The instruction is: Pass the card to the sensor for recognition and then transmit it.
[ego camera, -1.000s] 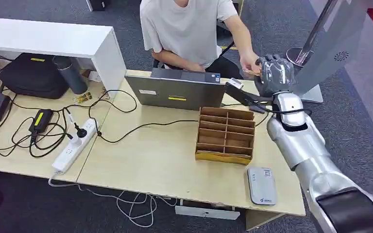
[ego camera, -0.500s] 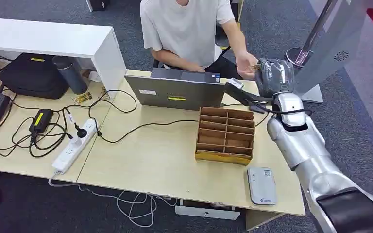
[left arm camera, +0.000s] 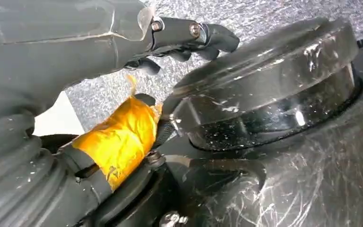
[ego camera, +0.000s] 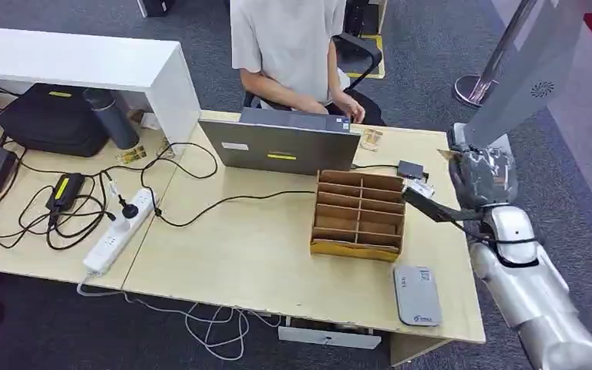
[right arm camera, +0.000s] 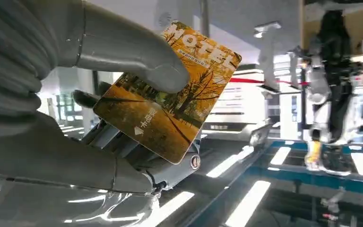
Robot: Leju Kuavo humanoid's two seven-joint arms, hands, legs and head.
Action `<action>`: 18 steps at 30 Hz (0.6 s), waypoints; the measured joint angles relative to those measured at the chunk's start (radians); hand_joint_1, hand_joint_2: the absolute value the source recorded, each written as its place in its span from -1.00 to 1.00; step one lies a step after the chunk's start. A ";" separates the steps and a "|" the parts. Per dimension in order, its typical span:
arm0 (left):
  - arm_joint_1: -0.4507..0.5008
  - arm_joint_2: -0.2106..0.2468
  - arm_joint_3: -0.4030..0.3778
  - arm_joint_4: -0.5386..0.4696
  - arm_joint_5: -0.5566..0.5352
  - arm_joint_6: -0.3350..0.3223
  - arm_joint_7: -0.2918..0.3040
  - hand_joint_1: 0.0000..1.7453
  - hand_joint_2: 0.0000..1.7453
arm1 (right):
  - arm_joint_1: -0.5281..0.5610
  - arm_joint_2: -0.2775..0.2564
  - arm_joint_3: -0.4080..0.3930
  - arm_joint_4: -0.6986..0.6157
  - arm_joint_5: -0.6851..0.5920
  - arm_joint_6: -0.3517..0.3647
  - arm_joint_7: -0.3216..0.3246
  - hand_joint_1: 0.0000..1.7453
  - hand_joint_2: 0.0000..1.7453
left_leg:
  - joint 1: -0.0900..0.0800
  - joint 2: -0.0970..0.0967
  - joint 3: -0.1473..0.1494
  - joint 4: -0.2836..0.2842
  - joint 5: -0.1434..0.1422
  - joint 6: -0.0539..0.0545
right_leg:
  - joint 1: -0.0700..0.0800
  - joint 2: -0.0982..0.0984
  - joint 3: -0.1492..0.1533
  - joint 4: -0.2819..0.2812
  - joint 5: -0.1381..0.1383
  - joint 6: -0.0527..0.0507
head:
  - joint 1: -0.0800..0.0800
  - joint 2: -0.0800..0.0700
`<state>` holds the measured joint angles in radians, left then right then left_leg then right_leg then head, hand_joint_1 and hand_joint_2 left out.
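Scanning left to right across the head view: power strip (ego camera: pixel 117 231) and its cables on the desk (ego camera: pixel 239 254), laptop (ego camera: pixel 281 146) before the seated person (ego camera: pixel 293 46), wooden divider box (ego camera: pixel 358 214), grey sensor (ego camera: pixel 416 294) flat near the front edge. Right hand (ego camera: pixel 484 173) is raised off the desk's right end, thumb and fingers clamped on the card (right arm camera: pixel 168 92), face exposed, likely for presenting to the sensor. Left hand (left arm camera: pixel 75 42) hangs with fingers curled in, holding nothing.

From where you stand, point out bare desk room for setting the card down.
Bare patch: desk between power strip and wooden organizer. Smaller patch left of the card reader. Crowded: cables left of the strip.
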<state>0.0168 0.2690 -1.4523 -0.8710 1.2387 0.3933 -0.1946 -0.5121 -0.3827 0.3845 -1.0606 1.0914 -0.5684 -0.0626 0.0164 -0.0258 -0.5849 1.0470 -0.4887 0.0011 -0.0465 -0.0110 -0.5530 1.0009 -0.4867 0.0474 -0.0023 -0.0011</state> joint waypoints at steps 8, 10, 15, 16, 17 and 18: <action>0.011 0.045 0.000 -0.106 0.049 0.063 -0.031 -1.00 1.00 | 0.204 -0.080 -0.134 -0.203 -0.010 -0.008 -0.025 1.00 1.00 | 0.002 0.003 0.000 0.000 0.000 0.000 | 0.002 0.002 -0.002 0.000 0.000 0.000 | -0.001 0.000; 0.012 0.053 -0.001 -0.122 0.061 0.071 -0.038 -1.00 1.00 | 0.239 -0.085 -0.154 -0.236 -0.010 -0.011 -0.032 1.00 1.00 | 0.003 0.003 0.000 0.000 0.000 -0.001 | 0.002 0.003 -0.002 0.000 0.000 0.000 | -0.001 0.000; 0.014 0.072 -0.011 -0.182 0.126 0.112 -0.076 -1.00 1.00 | 0.379 -0.082 -0.215 -0.340 -0.003 -0.034 -0.074 1.00 1.00 | 0.003 0.002 0.000 0.000 0.000 -0.001 | 0.003 0.001 -0.001 0.000 0.000 0.000 | 0.000 0.000; 0.014 0.076 -0.012 -0.191 0.137 0.119 -0.082 -1.00 1.00 | 0.401 -0.080 -0.221 -0.354 -0.001 -0.039 -0.079 1.00 1.00 | 0.003 0.003 0.000 0.000 0.000 -0.001 | 0.003 0.002 -0.002 0.000 0.000 0.000 | 0.000 0.000; 0.014 0.078 -0.012 -0.203 0.149 0.127 -0.089 -1.00 1.00 | 0.426 -0.076 -0.225 -0.369 0.002 -0.044 -0.085 1.00 1.00 | 0.003 0.003 0.000 0.000 -0.001 -0.001 | 0.003 0.002 -0.002 0.000 0.000 0.000 | 0.000 0.000; 0.015 0.081 -0.012 -0.212 0.157 0.133 -0.093 -1.00 1.00 | 0.450 -0.071 -0.229 -0.387 0.006 -0.050 -0.089 1.00 1.00 | 0.003 0.003 0.000 0.000 -0.001 -0.001 | 0.003 0.002 -0.002 0.000 0.000 0.000 | 0.000 0.000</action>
<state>0.0320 0.3498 -1.4645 -1.0834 1.3962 0.5264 -0.2880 -0.0620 -0.4540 0.1557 -1.4472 1.0971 -0.6184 -0.1515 0.0197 -0.0229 -0.5853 1.0467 -0.4893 -0.0002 -0.0436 -0.0090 -0.5548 1.0011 -0.4871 0.0470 -0.0019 -0.0011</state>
